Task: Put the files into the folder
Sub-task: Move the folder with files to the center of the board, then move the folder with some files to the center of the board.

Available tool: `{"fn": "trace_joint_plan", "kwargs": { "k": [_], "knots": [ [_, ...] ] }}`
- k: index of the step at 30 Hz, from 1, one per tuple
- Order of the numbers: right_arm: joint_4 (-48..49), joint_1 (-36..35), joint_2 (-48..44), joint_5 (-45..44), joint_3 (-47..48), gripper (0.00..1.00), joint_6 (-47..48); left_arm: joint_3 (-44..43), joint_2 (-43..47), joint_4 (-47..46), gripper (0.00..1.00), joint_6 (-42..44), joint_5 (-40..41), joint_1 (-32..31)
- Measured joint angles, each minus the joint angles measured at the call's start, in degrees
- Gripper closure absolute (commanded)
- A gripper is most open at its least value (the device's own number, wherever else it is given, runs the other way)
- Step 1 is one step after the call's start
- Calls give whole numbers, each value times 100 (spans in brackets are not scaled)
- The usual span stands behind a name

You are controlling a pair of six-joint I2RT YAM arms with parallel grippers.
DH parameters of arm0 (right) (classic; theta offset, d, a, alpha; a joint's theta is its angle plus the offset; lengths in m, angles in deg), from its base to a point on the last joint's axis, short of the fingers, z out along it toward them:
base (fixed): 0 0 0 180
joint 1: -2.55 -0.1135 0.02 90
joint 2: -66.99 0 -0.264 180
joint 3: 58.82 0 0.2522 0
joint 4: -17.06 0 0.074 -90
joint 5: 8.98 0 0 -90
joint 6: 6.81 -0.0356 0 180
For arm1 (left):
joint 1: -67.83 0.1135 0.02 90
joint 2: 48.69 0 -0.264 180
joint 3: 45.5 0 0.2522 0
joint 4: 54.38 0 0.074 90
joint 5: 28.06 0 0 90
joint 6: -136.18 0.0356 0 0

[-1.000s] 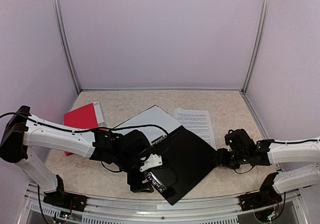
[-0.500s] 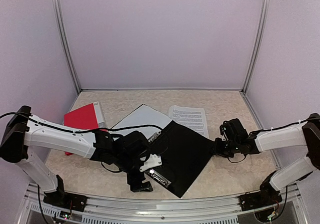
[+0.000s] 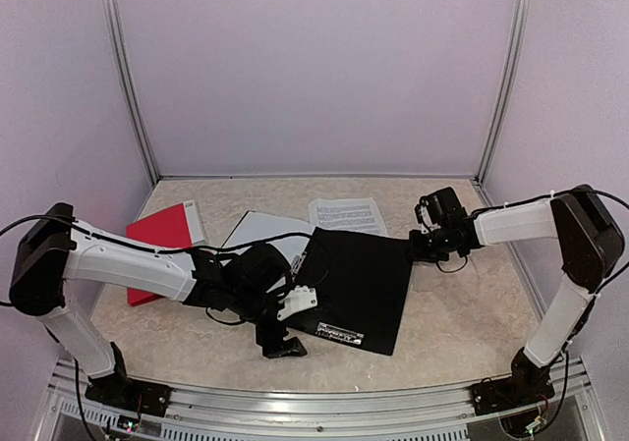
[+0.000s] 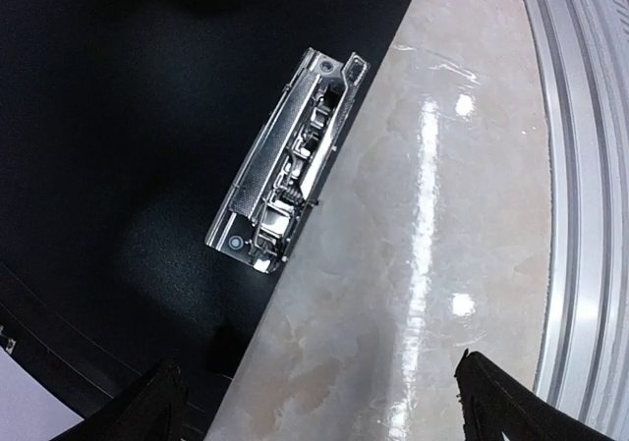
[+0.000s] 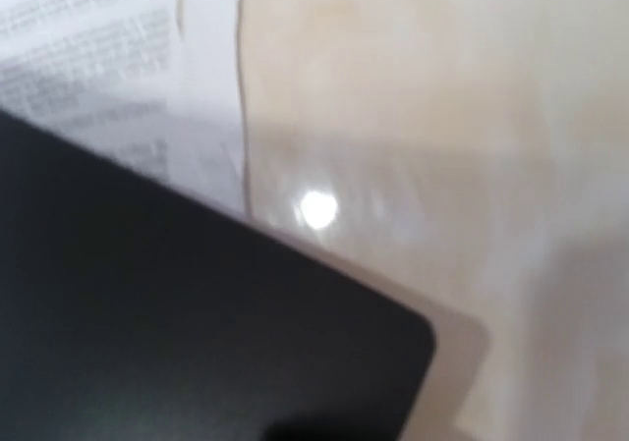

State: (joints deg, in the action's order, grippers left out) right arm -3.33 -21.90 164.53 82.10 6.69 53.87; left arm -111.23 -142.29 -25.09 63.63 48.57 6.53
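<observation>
Wide-open left jaws facing the metal clip (image 4: 285, 166) of the black folder (image 3: 359, 284), centre frame on the bench (image 3: 462, 303). Right jaws at the folder's upper right corner, grip impossible to tell. Printed sheet (image 3: 346, 215) partly under its top edge; blank sheet (image 3: 263, 233) beside, upper left.

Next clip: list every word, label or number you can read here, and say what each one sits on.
The printed sheet: dense black lines, too small to read from above and blurred in the right wrist view.
The white label on the black folder: print too small to read.
The metal clip: no lettering shows.
Nothing here can be quoted.
</observation>
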Motion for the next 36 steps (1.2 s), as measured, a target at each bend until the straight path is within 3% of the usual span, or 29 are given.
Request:
{"fn": "trace_joint_plan", "kwargs": {
  "k": [6,9,24,27,36],
  "knots": [
    [-433,17,168,-208,807,37,599,-245,-533,-496,10,546,-435,380],
    [-619,48,109,-254,817,31,822,-597,-859,-612,11,879,-634,472],
    [-1005,111,-1440,564,-76,36,883,-1016,-1556,-835,18,1766,-1755,684],
    [-992,94,-1495,713,-177,37,833,-1016,-1685,-881,24,1838,-1794,686],
    [-990,-271,-1471,922,-352,41,669,-1097,-2057,-1110,57,2011,-1862,695]
  ]
}}
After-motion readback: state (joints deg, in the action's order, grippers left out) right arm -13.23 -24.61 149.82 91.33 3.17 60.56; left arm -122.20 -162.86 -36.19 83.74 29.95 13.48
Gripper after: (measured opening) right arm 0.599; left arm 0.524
